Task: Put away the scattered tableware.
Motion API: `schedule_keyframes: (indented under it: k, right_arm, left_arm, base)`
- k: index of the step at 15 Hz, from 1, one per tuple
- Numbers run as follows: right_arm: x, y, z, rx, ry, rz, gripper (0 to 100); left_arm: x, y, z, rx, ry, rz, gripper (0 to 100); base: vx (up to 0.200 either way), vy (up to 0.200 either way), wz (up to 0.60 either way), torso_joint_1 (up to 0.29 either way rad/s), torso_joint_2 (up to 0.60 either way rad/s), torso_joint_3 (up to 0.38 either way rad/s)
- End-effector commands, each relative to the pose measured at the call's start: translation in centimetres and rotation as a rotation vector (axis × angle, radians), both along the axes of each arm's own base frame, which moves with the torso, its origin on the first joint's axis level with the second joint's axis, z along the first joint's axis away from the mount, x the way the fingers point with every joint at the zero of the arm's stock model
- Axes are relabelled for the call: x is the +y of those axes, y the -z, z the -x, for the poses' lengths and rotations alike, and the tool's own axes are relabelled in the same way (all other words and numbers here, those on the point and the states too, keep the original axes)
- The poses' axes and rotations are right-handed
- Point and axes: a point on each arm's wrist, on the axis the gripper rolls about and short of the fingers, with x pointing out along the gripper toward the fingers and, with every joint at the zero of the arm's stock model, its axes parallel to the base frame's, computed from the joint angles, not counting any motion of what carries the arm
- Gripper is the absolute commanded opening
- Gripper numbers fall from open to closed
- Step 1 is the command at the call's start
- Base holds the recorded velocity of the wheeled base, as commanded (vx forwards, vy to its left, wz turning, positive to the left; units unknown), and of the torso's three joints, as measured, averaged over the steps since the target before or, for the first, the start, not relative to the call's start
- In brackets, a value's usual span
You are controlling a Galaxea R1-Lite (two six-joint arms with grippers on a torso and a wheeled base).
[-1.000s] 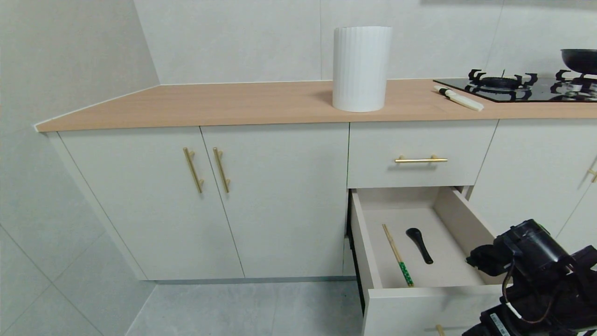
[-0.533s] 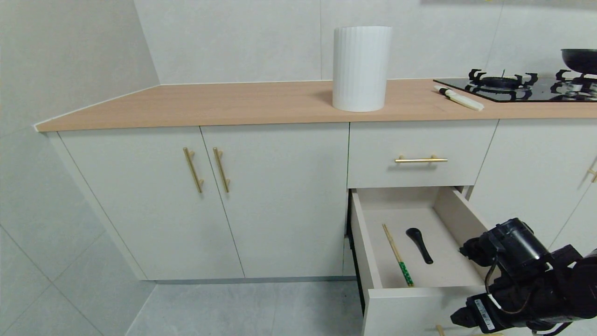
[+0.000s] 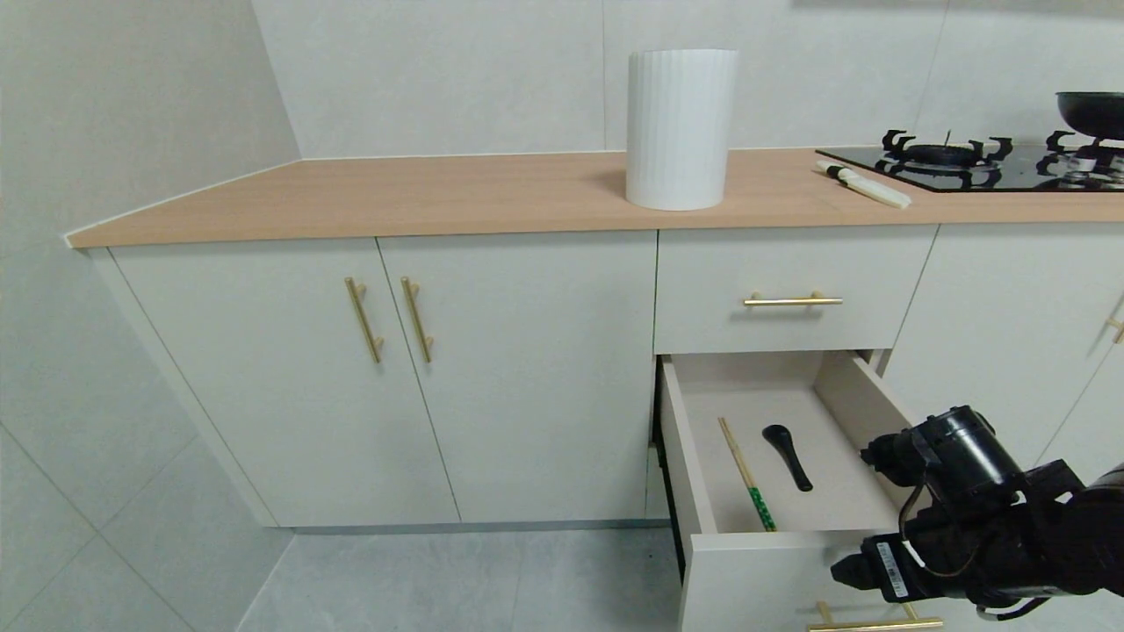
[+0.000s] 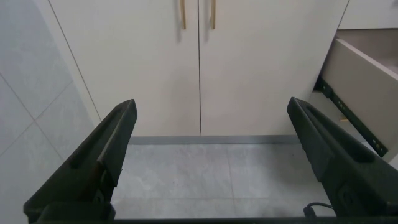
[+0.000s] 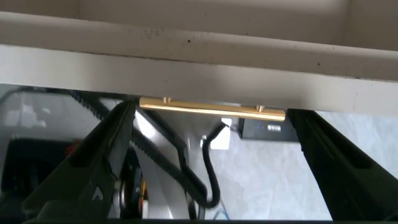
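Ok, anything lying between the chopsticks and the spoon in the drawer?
No. In the head view, just bare drawer floor separates the chopsticks from the spoon.

A tall white ribbed canister point(image 3: 677, 132) stands upright on the wooden countertop point(image 3: 395, 195), well apart from the black gas hob point(image 3: 975, 168) at the right, where a dark pan point(image 3: 1091, 112) sits. Below, two closed cabinet doors point(image 3: 492, 386) carry brass bar handles point(image 3: 363, 319) side by side
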Motion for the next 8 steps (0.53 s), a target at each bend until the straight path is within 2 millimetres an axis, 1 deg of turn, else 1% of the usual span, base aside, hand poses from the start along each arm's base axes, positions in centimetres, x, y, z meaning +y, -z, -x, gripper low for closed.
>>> schedule_keyframes:
  k: [1,5,8]
  right_arm:
    - [0.0,0.4,0.0,-0.013,-0.001,-0.003,100]
    - [0.1,1.0,-0.5,-0.078,0.013,-0.005,100]
    - [0.3,2.2,-1.1,-0.124,0.02,-0.013,100]
  left_arm:
    - [0.0,0.0,0.0,0.002,0.0,0.0,100]
    - [0.0,0.0,0.0,0.0,0.0,0.0,100]
    - [0.0,0.0,0.0,0.0,0.0,0.0,100]
  base:
    - [0.0,0.0,0.0,0.0,0.0,0.0]
    - [0.0,0.0,0.0,0.0,0.0,0.0]
    - [0.0,0.0,0.0,0.0,0.0,0.0]
